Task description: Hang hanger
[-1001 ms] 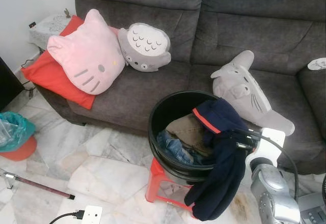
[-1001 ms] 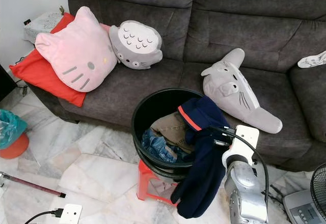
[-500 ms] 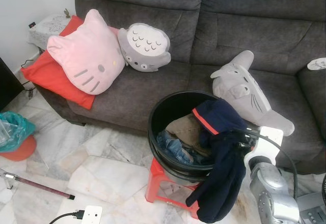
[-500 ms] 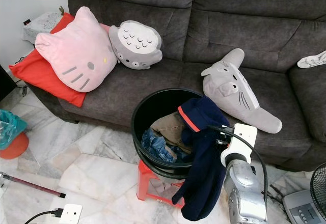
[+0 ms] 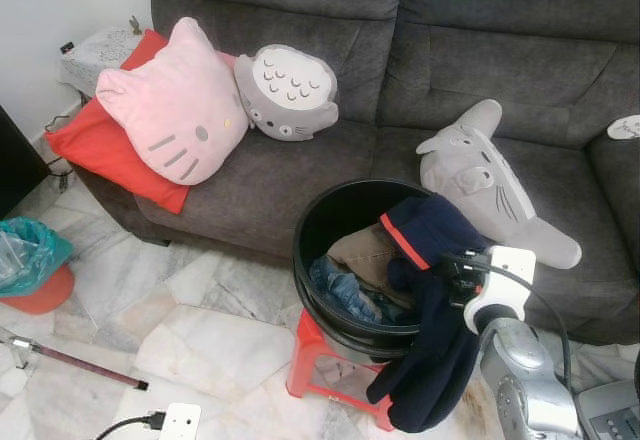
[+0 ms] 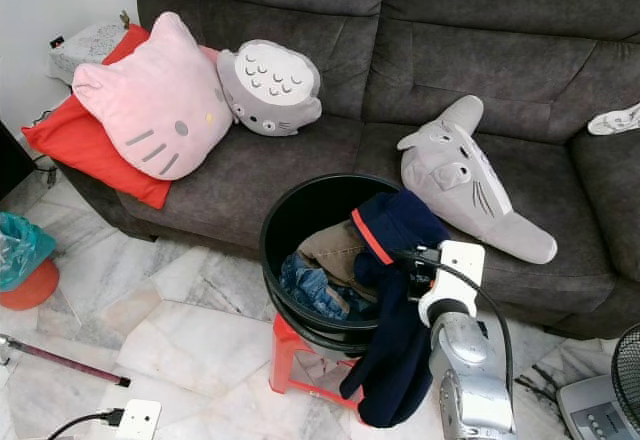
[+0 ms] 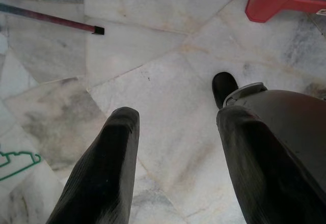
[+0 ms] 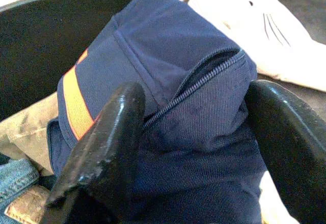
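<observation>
A thin green hanger (image 7: 15, 160) lies on the marble floor at the edge of the left wrist view. My left gripper (image 7: 178, 117) hangs open above the floor, with nothing between its fingers. A navy jacket (image 5: 430, 290) with an orange stripe drapes over the rim of a black bucket (image 5: 330, 210), and its lower part hangs down outside. My right gripper (image 6: 415, 265) is at the jacket. In the right wrist view its fingers (image 8: 109, 132) stand wide apart on either side of the bunched jacket (image 8: 193, 107).
The bucket holds jeans and a brown garment and sits on a red stool (image 5: 310, 355) before a grey sofa (image 5: 280, 175) with cushions and plush toys. On the floor lie a teal-lined bin (image 5: 30, 260) and a stick.
My right arm has shifted left and a little forward, closer to the bucket. The jacket's hanging part swung slightly with it. The camera has also moved a bit.
</observation>
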Robot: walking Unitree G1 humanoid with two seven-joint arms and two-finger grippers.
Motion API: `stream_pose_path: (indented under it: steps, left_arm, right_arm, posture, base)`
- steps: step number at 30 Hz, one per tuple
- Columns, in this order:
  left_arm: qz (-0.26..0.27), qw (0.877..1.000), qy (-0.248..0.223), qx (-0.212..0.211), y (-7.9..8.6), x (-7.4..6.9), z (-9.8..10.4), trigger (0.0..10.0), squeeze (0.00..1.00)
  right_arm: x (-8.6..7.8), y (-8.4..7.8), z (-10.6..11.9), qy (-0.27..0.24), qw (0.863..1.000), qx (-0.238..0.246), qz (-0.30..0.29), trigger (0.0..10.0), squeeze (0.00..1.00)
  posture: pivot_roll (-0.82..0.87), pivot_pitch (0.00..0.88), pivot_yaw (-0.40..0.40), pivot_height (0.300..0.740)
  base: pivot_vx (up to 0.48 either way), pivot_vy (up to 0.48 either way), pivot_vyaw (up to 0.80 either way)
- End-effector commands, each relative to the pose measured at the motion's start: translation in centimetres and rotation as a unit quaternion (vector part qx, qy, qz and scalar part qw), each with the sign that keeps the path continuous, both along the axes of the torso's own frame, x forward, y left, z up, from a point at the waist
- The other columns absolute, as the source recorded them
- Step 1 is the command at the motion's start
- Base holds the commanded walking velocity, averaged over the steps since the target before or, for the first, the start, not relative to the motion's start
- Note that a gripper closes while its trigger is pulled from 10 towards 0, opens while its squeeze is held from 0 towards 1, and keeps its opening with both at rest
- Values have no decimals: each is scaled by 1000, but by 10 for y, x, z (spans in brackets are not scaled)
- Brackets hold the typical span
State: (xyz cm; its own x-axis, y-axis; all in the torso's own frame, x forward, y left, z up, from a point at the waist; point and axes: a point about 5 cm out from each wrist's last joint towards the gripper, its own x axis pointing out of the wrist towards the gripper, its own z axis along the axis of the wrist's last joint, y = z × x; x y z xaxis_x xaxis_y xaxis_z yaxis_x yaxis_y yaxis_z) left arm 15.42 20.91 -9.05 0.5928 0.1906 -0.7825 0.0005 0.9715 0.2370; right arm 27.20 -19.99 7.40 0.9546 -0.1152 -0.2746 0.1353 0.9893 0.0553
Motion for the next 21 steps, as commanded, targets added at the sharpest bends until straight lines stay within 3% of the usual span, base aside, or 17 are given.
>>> stream_pose_path:
  steps: [1, 2, 4, 7, 10, 12, 15, 18, 21]
  left_arm:
    - [5, 1000, 11, 3, 1, -7, -3, 10000, 0]
    - [5, 1000, 11, 2, 1, -7, -3, 10000, 0]
    - [5, 1000, 11, 2, 1, -7, -3, 10000, 0]
    - [5, 1000, 11, 2, 1, -7, -3, 10000, 0]
    - [5, 1000, 11, 2, 1, -6, -3, 10000, 0]
    - [5, 1000, 11, 2, 1, -6, -3, 10000, 0]
    - [5, 1000, 11, 1, 1, -6, -2, 10000, 0]
    - [6, 1000, 11, 0, 1, -6, -2, 10000, 0]
    - [6, 1000, 12, -1, 1, -6, -2, 10000, 0]
  right_arm:
    - [2, 1, 13, -35, 999, -2, 7, 10000, 1000]
    - [3, 1, 21, -62, 998, -3, 7, 10000, 973]
    - [4, 1, 32, -94, 996, -4, 6, 10000, 0]
    - [4, 1, 37, -110, 994, -7, 5, 10000, 0]
    - [8, -2, 59, -167, 986, -10, -6, 10000, 0]
    - [10, -2, 61, -168, 986, -10, -1, 10000, 0]
    - [21, -3, 63, -144, 986, -59, 65, 10000, 0]
    - [31, -9, 54, -82, 980, -132, 125, 10000, 0]
    - [36, -12, 50, -40, 976, -155, 148, 10000, 0]
  posture:
    - [-87, 74, 8, 740]
    - [-88, 75, 8, 740]
    - [-89, 75, 8, 740]
    - [-89, 75, 8, 740]
    - [-90, 77, 9, 740]
    - [-90, 77, 9, 740]
    - [-92, 78, 10, 740]
    - [-95, 80, 11, 740]
    - [-95, 81, 11, 740]
  base:
    - [0, 0, 0]
    - [0, 0, 0]
    - [0, 0, 0]
    - [0, 0, 0]
    - [0, 0, 0]
    - [0, 0, 0]
    - [0, 0, 0]
    - [0, 0, 0]
    - [0, 0, 0]
